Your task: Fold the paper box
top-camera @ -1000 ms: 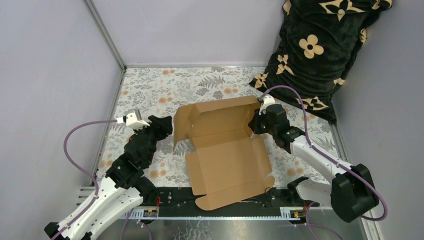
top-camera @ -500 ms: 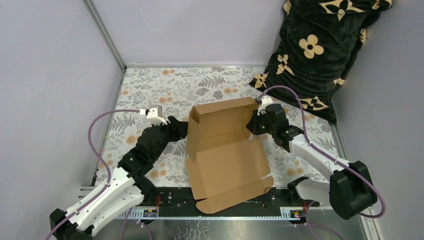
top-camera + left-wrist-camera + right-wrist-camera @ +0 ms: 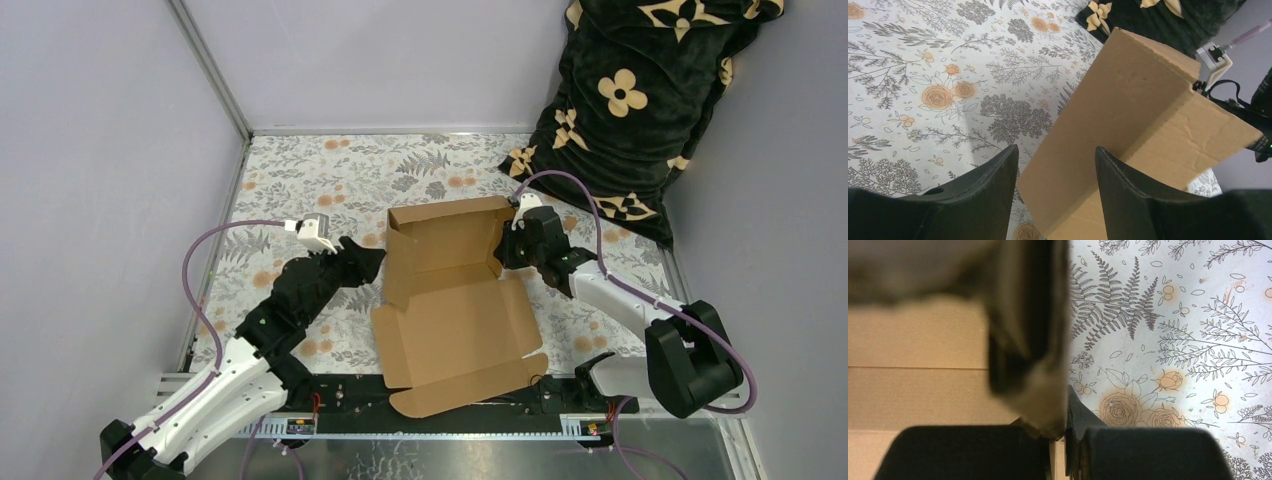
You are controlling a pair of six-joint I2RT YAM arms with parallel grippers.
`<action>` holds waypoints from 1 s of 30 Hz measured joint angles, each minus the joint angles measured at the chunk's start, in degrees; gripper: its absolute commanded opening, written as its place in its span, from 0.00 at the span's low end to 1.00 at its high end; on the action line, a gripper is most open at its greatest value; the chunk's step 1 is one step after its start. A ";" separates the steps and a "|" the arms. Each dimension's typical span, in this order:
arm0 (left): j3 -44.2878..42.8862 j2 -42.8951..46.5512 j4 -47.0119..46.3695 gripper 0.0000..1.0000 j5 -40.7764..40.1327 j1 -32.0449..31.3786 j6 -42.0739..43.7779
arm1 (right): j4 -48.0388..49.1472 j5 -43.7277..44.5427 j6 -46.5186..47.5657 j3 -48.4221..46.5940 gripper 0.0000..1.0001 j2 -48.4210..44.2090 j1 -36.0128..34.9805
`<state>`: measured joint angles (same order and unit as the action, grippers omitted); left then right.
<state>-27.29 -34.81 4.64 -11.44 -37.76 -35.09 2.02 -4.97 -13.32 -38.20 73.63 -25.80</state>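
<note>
— Top external view: what has been altered on the paper box (image 3: 455, 320), laid on the table (image 3: 300, 180) between the arms?
— Its left flap has been raised from splayed to nearly upright by the left gripper (image 3: 375, 262), whose fingers are spread apart. The right wall is kept pinched by the right gripper (image 3: 507, 250). The side walls are thus judged nearly formed.
</note>
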 measured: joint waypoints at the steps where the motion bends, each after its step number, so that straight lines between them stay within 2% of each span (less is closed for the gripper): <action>1: 0.11 0.00 -0.22 0.65 0.46 0.00 0.00 | 0.13 0.11 0.00 0.00 0.05 0.31 0.00; 15: 4.11 -1.53 -2.21 0.65 4.94 -0.04 -0.35 | 1.16 1.40 -0.04 -0.20 0.04 3.15 0.00; 30: 5.51 -5.95 -5.60 0.67 3.45 -3.21 -0.33 | 1.68 2.69 -0.44 -0.20 0.05 4.46 0.00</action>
<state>-21.78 -40.75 -0.95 -7.99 -40.97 -35.42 3.70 -2.28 -13.76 -38.39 78.08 -25.80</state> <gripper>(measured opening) 0.663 0.088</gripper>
